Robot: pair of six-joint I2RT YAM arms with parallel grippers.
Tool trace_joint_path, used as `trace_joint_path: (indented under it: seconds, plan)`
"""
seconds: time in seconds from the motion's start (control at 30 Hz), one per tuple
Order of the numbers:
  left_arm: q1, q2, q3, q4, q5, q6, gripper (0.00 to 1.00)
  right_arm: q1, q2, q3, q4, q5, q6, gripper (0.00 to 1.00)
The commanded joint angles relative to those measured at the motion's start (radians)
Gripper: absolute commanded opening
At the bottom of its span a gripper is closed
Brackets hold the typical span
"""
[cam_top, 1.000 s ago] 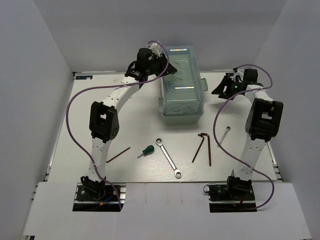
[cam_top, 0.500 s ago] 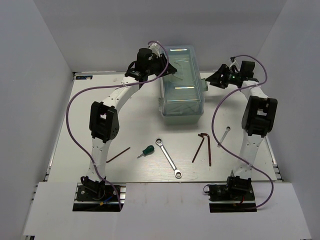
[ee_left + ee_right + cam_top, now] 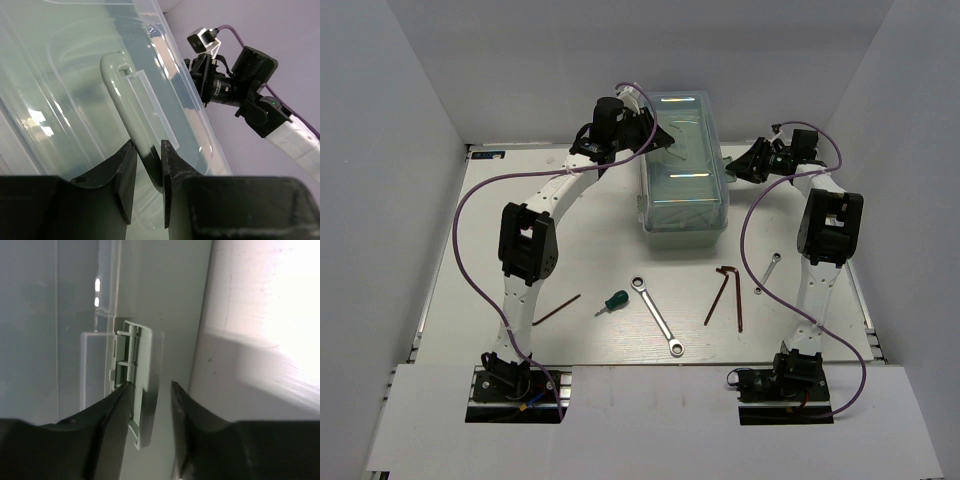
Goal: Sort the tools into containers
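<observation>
Claw of the left arm (image 3: 147, 167) is pressed together on the pale green handle (image 3: 116, 80) of the toolbox (image 3: 685, 205). Both dark fingers (image 3: 125, 175) pinch the handle's bar from either side, above the clear lid (image 3: 60, 100). The right claw (image 3: 150, 407) stands partly spread at the toolbox's right side. Its fingers straddle the lower end of the pale green latch (image 3: 142, 355). The left finger lies against or just over the latch's edge, and a strip of gap shows beside the other finger. It holds nothing.

The toolbox sits at the far middle of the worktop (image 3: 470, 260), lid closed, close to the back wall. The right claw works in the narrow room between the toolbox's side and the right wall. The near half of the worktop is more open, with the tools scattered between the two arm bases.

Only the top view shows those tools, all outside the toolbox:
- a long wrench (image 3: 657, 317), near the middle
- a green-handled screwdriver (image 3: 613, 301), just left of the long wrench
- one hex key (image 3: 558, 308), further left
- two more hex keys (image 3: 723, 290), to the right
- a short wrench (image 3: 767, 271), near the right arm

The left wrist view also shows the right arm (image 3: 240, 90) beyond the lid's rim. The right wrist view alone shows the latch's hinge.
</observation>
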Motion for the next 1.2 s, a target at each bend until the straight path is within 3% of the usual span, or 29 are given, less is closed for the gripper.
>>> trace_joint_path:
  seconds: [0.0, 0.03, 0.1, 0.13, 0.37, 0.67, 0.87, 1.17]
  plan:
    - [-0.009, -0.04, -0.034, -0.009, 0.033, 0.044, 0.0, 0.015, 0.02, 0.04, 0.046, -0.044, 0.05, 0.41]
    - [-0.009, -0.04, -0.034, -0.009, 0.033, 0.044, 0.0, 0.016, 0.022, 0.041, 0.045, -0.042, 0.048, 0.34]
    - [-0.009, -0.051, -0.034, -0.009, 0.033, 0.044, 0.0, 0.015, 0.02, 0.027, 0.06, -0.033, 0.062, 0.05]
    - [-0.009, -0.062, -0.024, -0.009, 0.033, 0.044, 0.0, 0.015, 0.019, 0.026, 0.062, -0.032, 0.068, 0.0]
    - [0.021, -0.128, 0.03, -0.043, -0.007, 0.033, 0.0, 0.004, -0.043, -0.019, 0.03, 0.063, 0.014, 0.0]
    - [0.101, -0.336, 0.009, -0.098, -0.133, 0.081, 0.0, -0.002, -0.058, -0.009, -0.038, 0.128, -0.032, 0.0]
    - [0.158, -0.399, -0.002, -0.225, -0.215, 0.143, 0.0, -0.007, -0.064, -0.014, -0.061, 0.16, -0.048, 0.0]
    - [0.23, -0.557, -0.312, -0.322, -0.439, 0.255, 0.0, -0.017, -0.084, -0.037, -0.073, 0.177, -0.061, 0.0]
